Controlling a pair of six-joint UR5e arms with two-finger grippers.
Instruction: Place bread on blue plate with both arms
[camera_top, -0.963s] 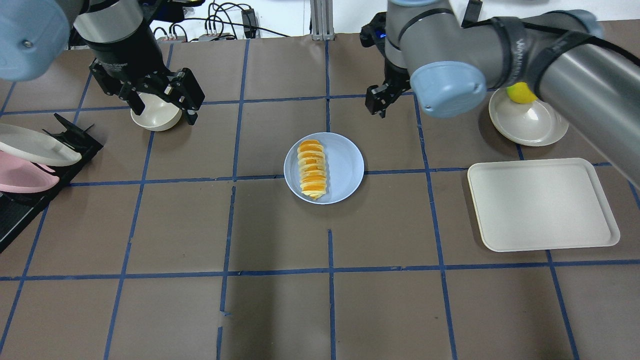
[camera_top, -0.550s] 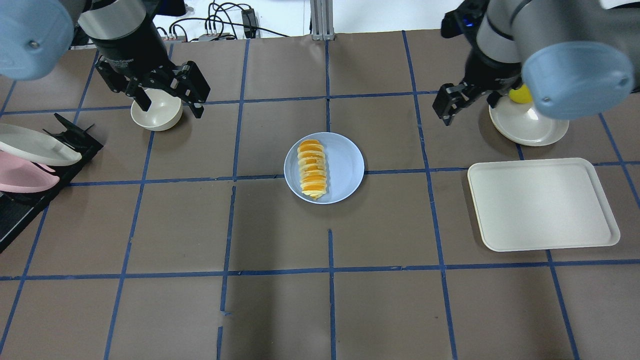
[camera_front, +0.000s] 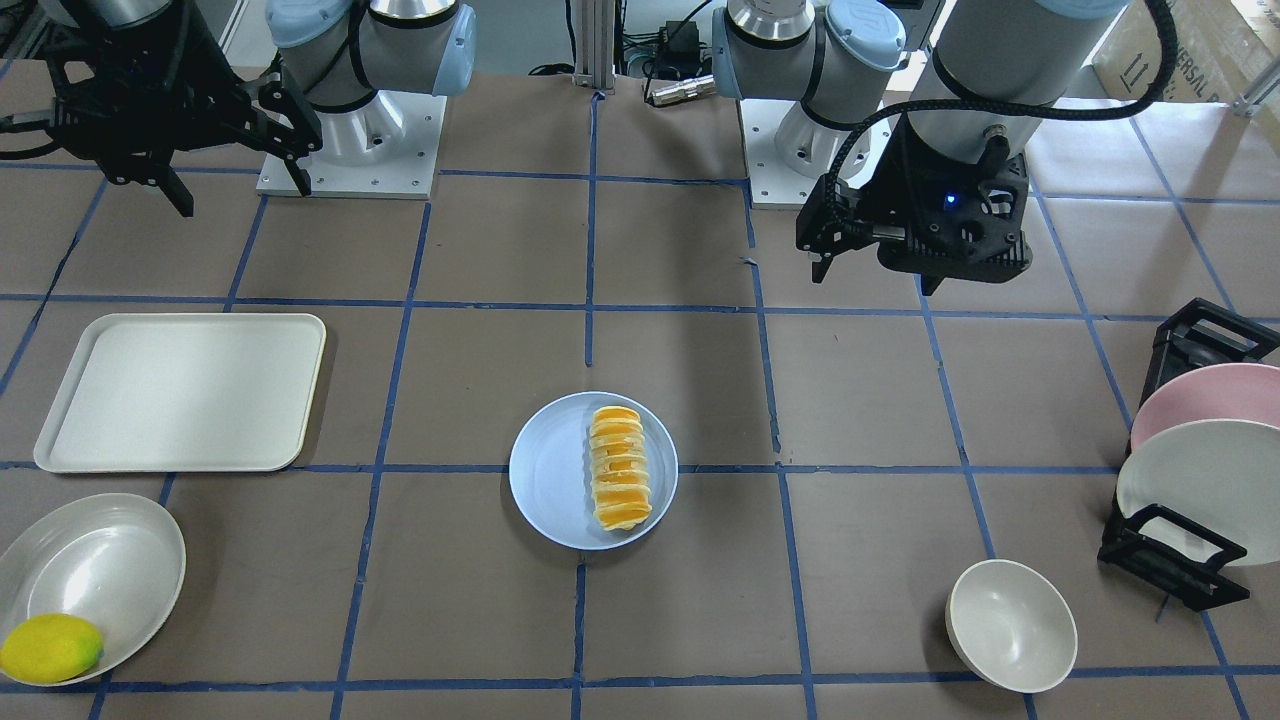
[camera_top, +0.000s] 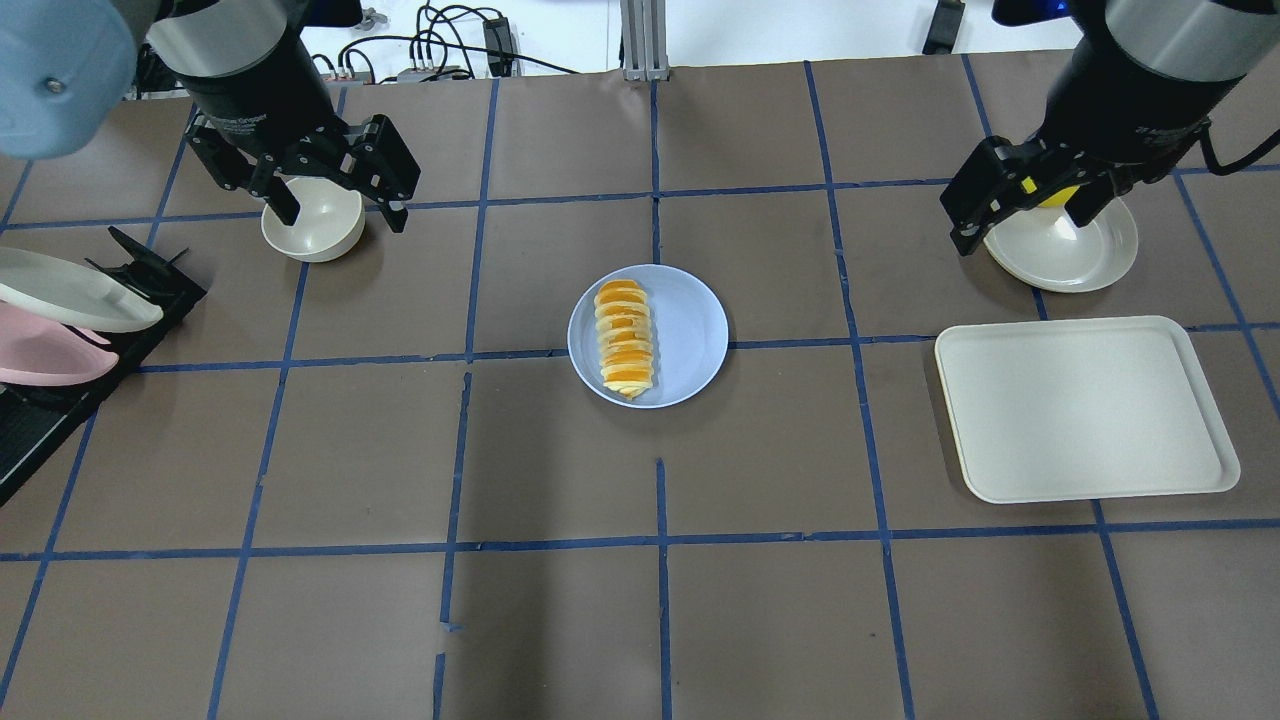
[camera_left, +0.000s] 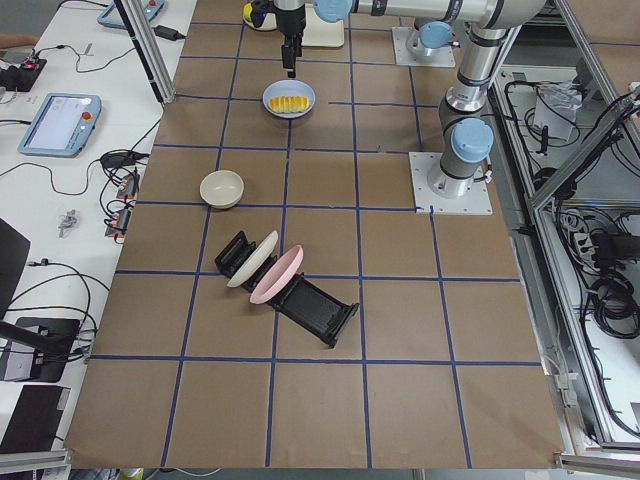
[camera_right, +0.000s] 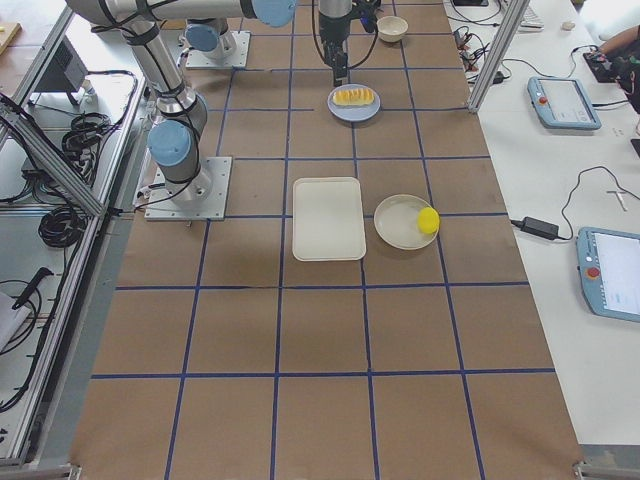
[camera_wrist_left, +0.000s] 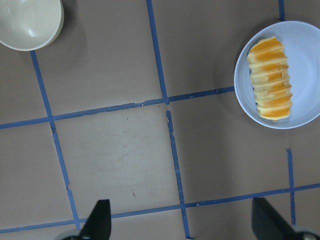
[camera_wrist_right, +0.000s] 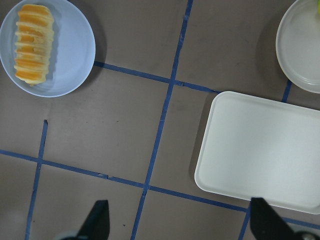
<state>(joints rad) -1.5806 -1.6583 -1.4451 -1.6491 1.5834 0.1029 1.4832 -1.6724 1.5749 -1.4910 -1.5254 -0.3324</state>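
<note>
The ridged orange-and-cream toy loaf (camera_top: 626, 339) lies on the round pale blue plate (camera_top: 690, 335), between both hands and well apart from each. Left hand (camera_top: 340, 208) and right hand (camera_top: 1025, 220): fingers apart, empty. Placement appears complete; retract high, clear of the plate.

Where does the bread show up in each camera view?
Front-facing: bread at lower centre.
Overhead: centre, slightly above the middle.
Exterior left: near the top, just left of centre.
Exterior right: near the top, just right of centre.
Left wrist: upper right.
Right wrist: upper left corner.
Shared landmark: the blue plate it lies on, in every view.
</note>
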